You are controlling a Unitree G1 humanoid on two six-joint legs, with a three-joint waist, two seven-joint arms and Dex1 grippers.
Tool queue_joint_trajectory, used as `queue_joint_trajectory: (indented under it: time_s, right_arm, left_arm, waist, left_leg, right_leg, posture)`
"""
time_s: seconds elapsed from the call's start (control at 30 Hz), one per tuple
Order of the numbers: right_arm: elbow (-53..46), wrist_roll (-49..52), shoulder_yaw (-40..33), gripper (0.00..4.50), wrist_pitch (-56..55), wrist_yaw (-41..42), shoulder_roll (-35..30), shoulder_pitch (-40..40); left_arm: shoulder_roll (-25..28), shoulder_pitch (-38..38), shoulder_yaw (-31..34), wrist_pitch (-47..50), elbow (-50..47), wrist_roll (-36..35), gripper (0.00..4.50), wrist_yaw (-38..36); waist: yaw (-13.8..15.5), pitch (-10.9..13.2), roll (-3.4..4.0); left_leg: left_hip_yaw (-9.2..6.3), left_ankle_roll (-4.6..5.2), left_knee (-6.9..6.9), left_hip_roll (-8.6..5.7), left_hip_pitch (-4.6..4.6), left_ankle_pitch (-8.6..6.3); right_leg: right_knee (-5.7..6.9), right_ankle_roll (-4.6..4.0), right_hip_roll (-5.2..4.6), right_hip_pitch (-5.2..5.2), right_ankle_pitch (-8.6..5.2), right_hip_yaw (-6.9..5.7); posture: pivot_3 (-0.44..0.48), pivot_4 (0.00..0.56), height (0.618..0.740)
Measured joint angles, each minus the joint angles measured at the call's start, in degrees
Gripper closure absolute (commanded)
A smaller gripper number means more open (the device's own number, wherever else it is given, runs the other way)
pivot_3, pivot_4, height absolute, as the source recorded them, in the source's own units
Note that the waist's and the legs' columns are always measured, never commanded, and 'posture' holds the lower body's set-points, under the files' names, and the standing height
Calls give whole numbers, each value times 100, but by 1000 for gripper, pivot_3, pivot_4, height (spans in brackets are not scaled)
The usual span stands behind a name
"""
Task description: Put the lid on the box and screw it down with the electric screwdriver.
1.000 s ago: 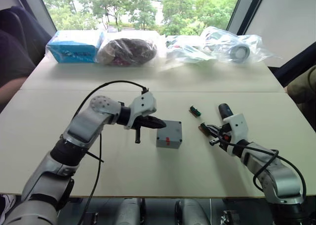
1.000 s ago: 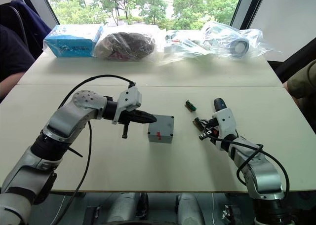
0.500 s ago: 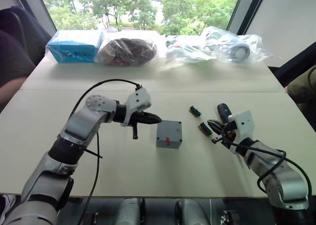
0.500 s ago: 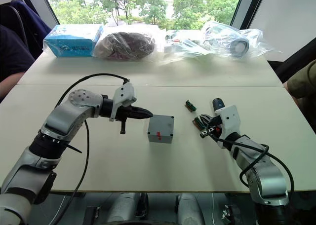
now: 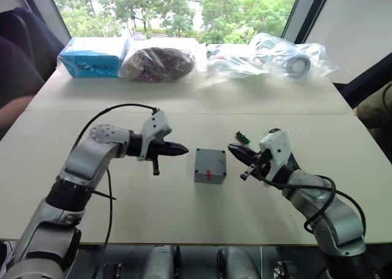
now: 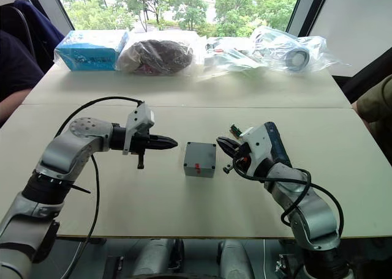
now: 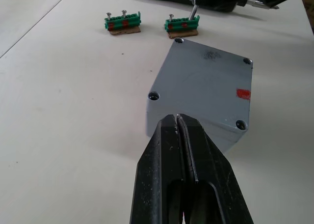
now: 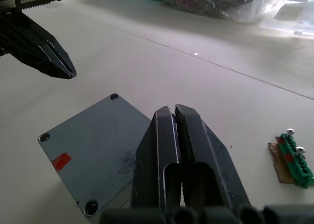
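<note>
The grey box stands mid-table. Its top face is closed, with a hole at each corner and a red mark; it looks like the lid, though I see no seam. My left gripper is shut and empty, a short way left of the box and pointing at it. From the right, my right gripper points at the box, shut and empty, with its tip just off the edge. The dark blue electric screwdriver lies on the table behind my right wrist, partly hidden.
Two small green connectors lie just beyond the box, near my right gripper. A blue packet and several plastic bags line the table's far edge. People sit at the left and right edges.
My left gripper has drawn back to the left, away from the box. My right gripper has swung left from beside the screwdriver, over the connectors, up to the box's right edge.
</note>
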Motion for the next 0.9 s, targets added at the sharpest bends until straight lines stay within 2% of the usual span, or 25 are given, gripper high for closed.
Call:
queue_joint_trajectory:
  time_s: [0.37, 0.9]
  right_arm:
    - [471, -228, 220, 4471, -314, 83, 47, -136]
    - [492, -284, 258, 4471, -331, 91, 135, -164]
  left_arm:
    - [-50, 182, 154, 364, -377, -261, 4500, 370]
    - [-48, 182, 129, 366, -415, -264, 4500, 464]
  waist:
    - [-7, 0, 0]
    - [-7, 0, 0]
  left_leg:
    - [0, -1, 0, 1, 0, 0]
    - [0, -1, 0, 1, 0, 1]
  right_leg:
    - [1, 0, 1, -2, 0, 0]
    - [1, 0, 1, -2, 0, 0]
  posture:
    - [0, 150, 740]
    - [0, 150, 740]
